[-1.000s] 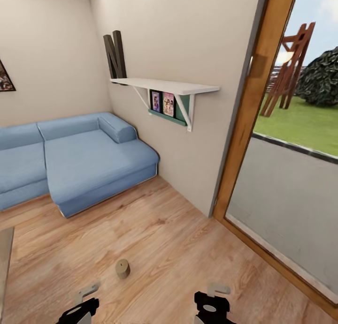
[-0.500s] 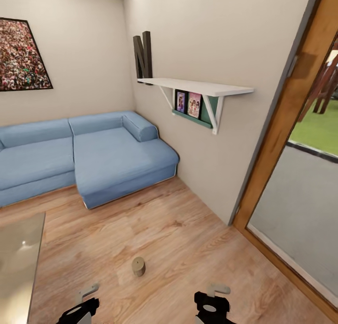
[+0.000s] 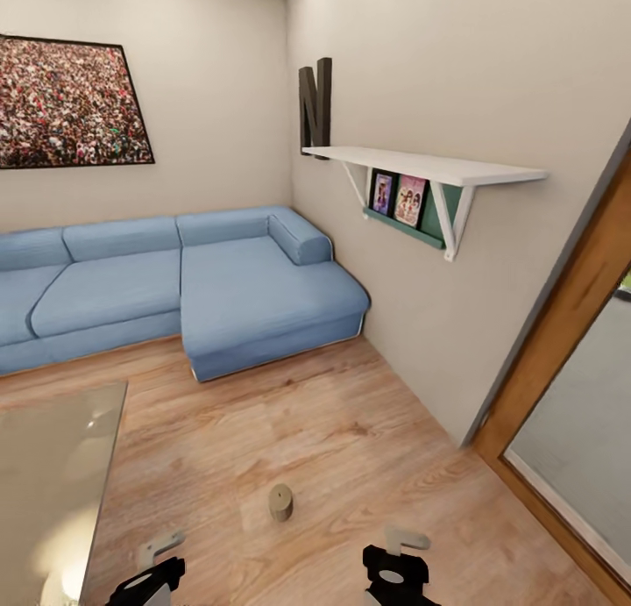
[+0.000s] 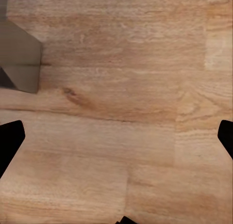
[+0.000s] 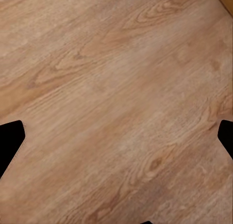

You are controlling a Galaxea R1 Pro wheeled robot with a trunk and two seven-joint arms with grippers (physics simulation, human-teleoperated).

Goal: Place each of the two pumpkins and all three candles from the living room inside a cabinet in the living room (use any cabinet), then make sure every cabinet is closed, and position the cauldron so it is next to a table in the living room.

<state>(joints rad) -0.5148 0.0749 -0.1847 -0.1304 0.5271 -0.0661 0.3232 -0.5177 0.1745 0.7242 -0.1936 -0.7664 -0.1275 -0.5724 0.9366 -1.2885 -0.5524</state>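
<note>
Candle [image 3: 280, 502]: one short tan cylinder is seen standing upright on the wood floor [image 3: 350, 448], ahead of the robot and between its two grippers, touched by neither.
Table [image 3: 53, 474]: a corner of the glossy grey top is seen at the left of the head view, well to the left of the candle; a grey edge [image 4: 19, 59] that may belong to it is caught in the left wrist view, though this cannot be told for sure.
Left gripper [image 3: 149, 573]: it is held low over the floor at the bottom of the head view. In the left wrist view the two dark fingertips [image 4: 9, 141] are seen at opposite edges, spread wide apart, with nothing but floorboards between them.
Right gripper [image 3: 394, 571]: it is held low over the floor, to the right of the candle. In the right wrist view the fingertips [image 5: 10, 141] are likewise seen far apart, and bare wood is seen between them.
Sofa [image 3: 175, 290]: a blue corner sofa is set against the far wall, its long end reaching toward the robot.
Picture [image 3: 70, 102]: a dark-framed crowd print is hung above the sofa.
Shelf [image 3: 421, 163]: a white bracketed shelf is fixed to the right wall, with a dark letter N [image 3: 315, 104] stood on its far end and two small photos [image 3: 399, 198] kept on a green ledge beneath.
Door frame [image 3: 561, 325]: a wooden frame is seen at the right edge, with glass beside it.
</note>
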